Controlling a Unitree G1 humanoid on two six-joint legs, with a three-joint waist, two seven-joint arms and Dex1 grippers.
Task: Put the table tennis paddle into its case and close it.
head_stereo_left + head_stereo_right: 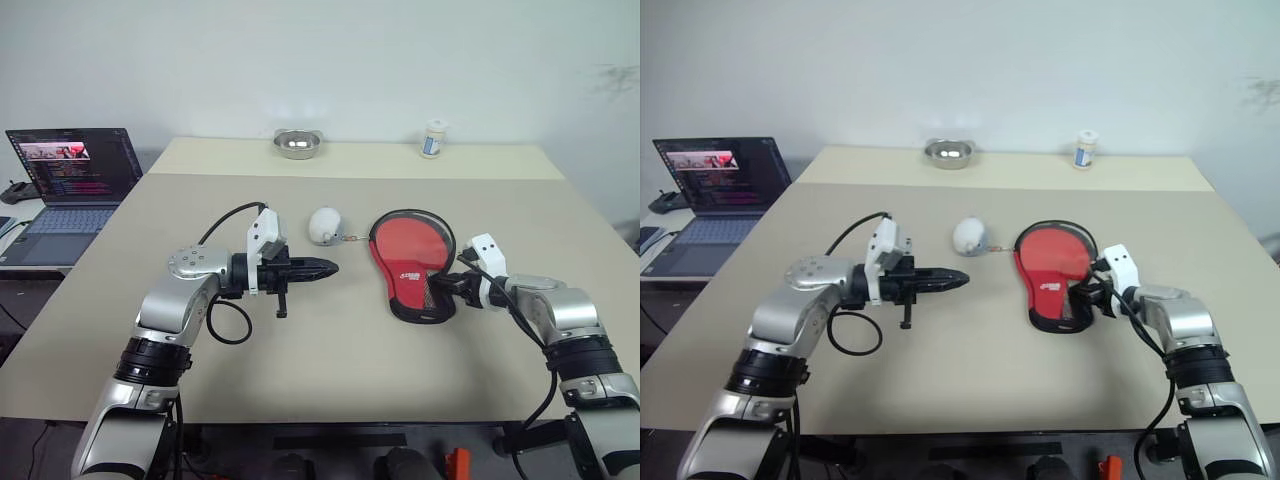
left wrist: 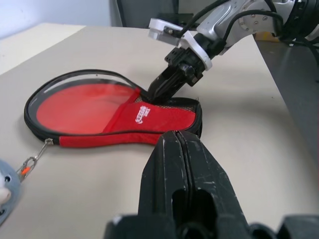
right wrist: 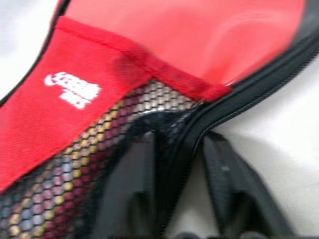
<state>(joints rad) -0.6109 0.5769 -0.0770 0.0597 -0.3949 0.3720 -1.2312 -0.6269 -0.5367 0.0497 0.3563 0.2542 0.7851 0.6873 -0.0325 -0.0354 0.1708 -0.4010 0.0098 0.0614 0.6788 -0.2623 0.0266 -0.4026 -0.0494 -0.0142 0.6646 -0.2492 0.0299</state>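
Case point(image 1: 412, 262) lying right of tabletop centre, paddle seemingly inside | right gripper point(image 2: 158, 92) pinching its trim edge; left gripper point(image 1: 325, 268) shut, empty | risk: I'm watching fabric slipping, zip jamming.

The scene is evenly and brightly lit by soft, diffuse light from above; only faint, short shadows are cast on the table point(image 1: 330, 360) beneath both arms; no harsh glare is seen, though a pale sheen is carried by the red face inside the case point(image 2: 84, 107); the head views are rendered sharp throughout; in the right wrist view the mesh and the 2 near fingers point(image 3: 224, 199) are blurred and out of focus.
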